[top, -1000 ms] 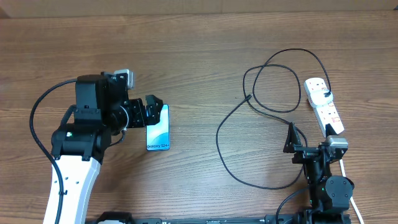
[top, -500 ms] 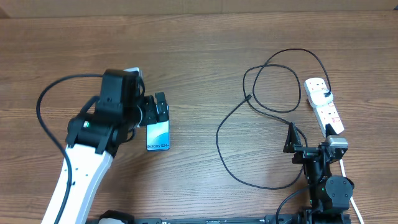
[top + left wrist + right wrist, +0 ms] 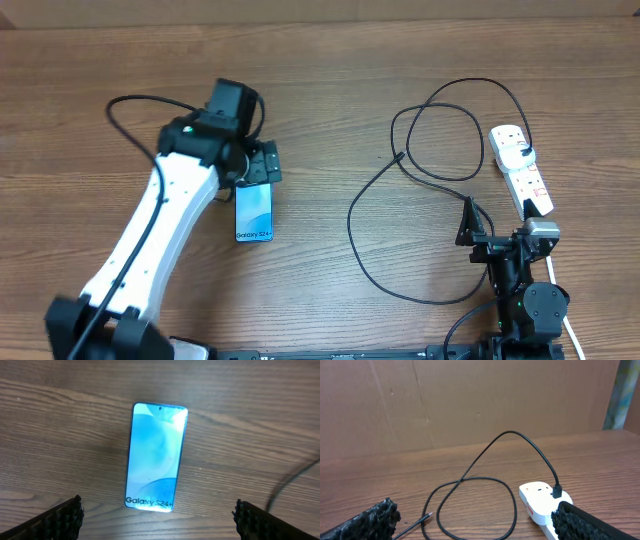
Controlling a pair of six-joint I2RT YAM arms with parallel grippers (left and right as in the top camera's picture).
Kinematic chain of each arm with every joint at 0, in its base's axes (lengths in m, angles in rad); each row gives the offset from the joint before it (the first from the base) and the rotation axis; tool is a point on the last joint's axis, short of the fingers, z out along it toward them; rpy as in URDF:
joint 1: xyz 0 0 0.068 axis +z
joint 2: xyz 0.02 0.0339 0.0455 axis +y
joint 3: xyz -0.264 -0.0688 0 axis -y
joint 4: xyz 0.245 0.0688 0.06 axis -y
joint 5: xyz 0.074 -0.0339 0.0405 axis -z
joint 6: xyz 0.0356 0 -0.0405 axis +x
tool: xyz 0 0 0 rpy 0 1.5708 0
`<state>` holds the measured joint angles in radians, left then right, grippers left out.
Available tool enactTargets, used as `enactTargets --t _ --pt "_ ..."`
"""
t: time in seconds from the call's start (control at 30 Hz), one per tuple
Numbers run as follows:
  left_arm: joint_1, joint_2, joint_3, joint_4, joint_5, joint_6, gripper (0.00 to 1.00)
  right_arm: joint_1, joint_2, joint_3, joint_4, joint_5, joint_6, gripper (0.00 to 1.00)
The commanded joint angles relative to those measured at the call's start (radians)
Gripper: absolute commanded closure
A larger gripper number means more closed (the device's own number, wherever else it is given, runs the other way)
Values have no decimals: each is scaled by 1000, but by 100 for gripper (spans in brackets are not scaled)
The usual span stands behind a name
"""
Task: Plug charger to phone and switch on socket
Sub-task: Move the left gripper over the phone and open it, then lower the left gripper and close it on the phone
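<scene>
The phone (image 3: pixel 254 210) lies flat on the wooden table with its blue-teal screen lit; in the left wrist view (image 3: pixel 156 456) it sits just ahead of my open, empty left gripper (image 3: pixel 157 522). In the overhead view the left gripper (image 3: pixel 258 164) hovers at the phone's far end. The black charger cable (image 3: pixel 420 180) loops across the right side; its plug tip (image 3: pixel 426 517) lies loose on the table and its other end (image 3: pixel 557 491) is in the white socket (image 3: pixel 522 170). My right gripper (image 3: pixel 468 222) is open and empty above the table beside the power strip.
The power strip's white cord (image 3: pixel 568 320) runs down beside the right arm's base. A brown cardboard wall (image 3: pixel 470 400) stands behind the table. The left arm's own black cable (image 3: pixel 130 105) arcs over the table at the left.
The left arm has turned and lowered its gripper over the phone's far end. The right arm, phone and cable have not moved.
</scene>
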<state>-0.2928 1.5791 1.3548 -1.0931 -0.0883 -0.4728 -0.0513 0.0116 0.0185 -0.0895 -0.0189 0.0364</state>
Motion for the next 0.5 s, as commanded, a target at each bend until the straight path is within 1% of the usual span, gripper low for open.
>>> enactTargets --t 0.0,0.17,0.23,0.37,0.47 --pt "-5 54 11 -6 -39 0 0 3 -9 -11 5 2 -4 0" --pt "-5 141 -7 -16 -34 40 0 3 -9 -11 5 2 -4 0" --pt "-5 172 -11 -2 -30 63 0 3 -9 -11 5 2 -4 0" --pt "-5 230 -11 49 23 155 0 3 -9 -11 5 2 -4 0" --pt "-3 263 -11 64 27 164 0 3 -9 -11 5 2 -4 0"
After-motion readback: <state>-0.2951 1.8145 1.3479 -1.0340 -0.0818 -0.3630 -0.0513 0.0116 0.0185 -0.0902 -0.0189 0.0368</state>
